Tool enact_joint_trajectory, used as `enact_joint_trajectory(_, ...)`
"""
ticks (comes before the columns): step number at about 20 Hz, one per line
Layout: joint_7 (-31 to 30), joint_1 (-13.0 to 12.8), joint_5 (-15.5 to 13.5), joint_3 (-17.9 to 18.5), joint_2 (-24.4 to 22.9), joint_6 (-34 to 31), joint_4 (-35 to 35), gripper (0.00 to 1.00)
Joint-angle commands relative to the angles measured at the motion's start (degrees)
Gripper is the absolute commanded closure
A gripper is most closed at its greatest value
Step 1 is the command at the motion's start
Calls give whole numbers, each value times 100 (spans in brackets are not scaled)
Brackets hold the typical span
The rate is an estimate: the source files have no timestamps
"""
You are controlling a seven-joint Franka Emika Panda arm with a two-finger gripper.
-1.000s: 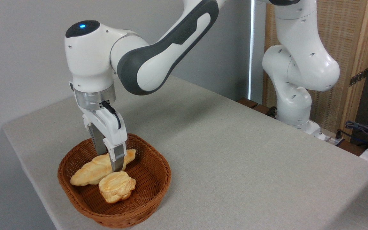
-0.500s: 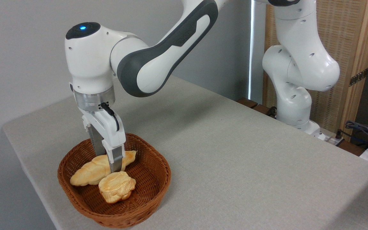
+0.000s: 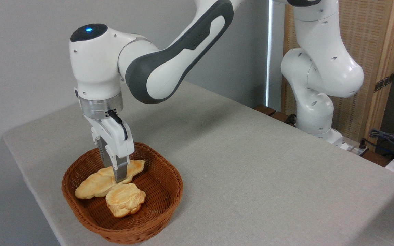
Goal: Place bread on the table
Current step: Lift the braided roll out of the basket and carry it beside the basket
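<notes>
Grey-beige cloth covers the table (image 3: 251, 164), which stands against a plain grey wall; a wooden slatted screen (image 3: 364, 68) stands at the right rear. Count: two robot arms (image 3: 169, 51), one wicker basket (image 3: 156, 205), two baked items. The basket sits near the table's front left corner. Inside it lies the bread (image 3: 96, 182), one long braided loaf, golden-yellow, with tapered ends, running diagonally from lower left to upper right. One round lumpy bun (image 3: 125, 200) rests touching its front side. The gripper (image 3: 115, 172) points straight down into the basket, its two fingers closing on opposite sides of the loaf near its middle. The loaf remains within the basket.
</notes>
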Motion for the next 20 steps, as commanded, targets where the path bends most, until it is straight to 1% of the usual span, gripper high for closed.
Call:
enact_joint_trajectory(1,54,4,-45,1,-56,160,-20,57)
enact_joint_trajectory(4,36,21,-80,1,-179,73,-20,57)
enact_joint_trajectory(6,19,30,-264,10,-214,37,-11,57)
enact_joint_trajectory(7,10,30,-387,10,-258,-33,-2,57)
enact_joint_trajectory(9,-42,39,-537,19,-328,-261,15,57)
enact_joint_trajectory(13,-166,48,-590,28,-521,-709,24,57)
enact_joint_trajectory(16,-184,56,-774,98,-679,-938,24,57)
enact_joint_trajectory(18,-184,179,-879,107,-794,-1009,24,57)
enact_joint_trajectory(20,-184,215,-915,150,-908,-1079,24,56)
